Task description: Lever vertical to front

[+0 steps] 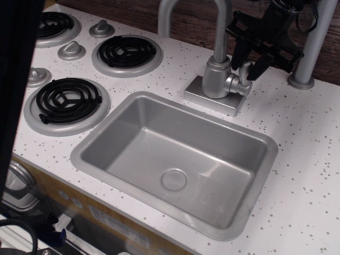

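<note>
The lever [246, 70] is a small silver-grey paddle on a stub at the right side of the faucet base [215, 95]. Its rounded top shows between the black fingers. My black gripper [248, 61] comes down from the upper right with one finger [237, 53] on the lever's left and the other [260, 66] on its right. The fingers look closed against the paddle, whose top is visible. The curved spout pipe [222, 26] rises just left of the gripper.
A grey sink basin [122, 114] lies in front of the faucet on the speckled white counter [303, 159]. Several black stove burners [66, 99] and silver cone knobs [71, 50] sit at the left. A grey post [311, 48] stands right of the gripper.
</note>
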